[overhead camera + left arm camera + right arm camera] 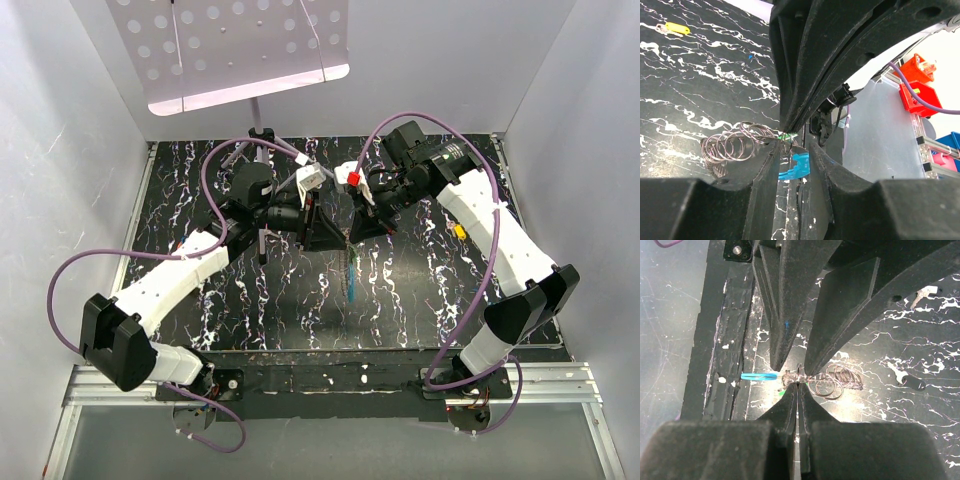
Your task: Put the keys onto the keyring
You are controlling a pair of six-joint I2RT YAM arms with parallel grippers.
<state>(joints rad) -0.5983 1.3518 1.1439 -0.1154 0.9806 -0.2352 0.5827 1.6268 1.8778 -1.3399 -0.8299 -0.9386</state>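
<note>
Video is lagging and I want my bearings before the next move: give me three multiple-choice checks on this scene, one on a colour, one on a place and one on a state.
1. What colour is the tag sticking out beside the keyring?
A. red
B. light blue
C. orange

2. Where is the yellow-headed key?
A. on the table beside the right arm
B. threaded on the keyring
C. hanging in mid-air

3. How is the right gripper?
A. wide open
B. out of view
C. shut on the keyring

Answers: B, the strip shows blue in both wrist views; A, it lies loose on the tabletop there; C, its fingertips meet on the wire.
</note>
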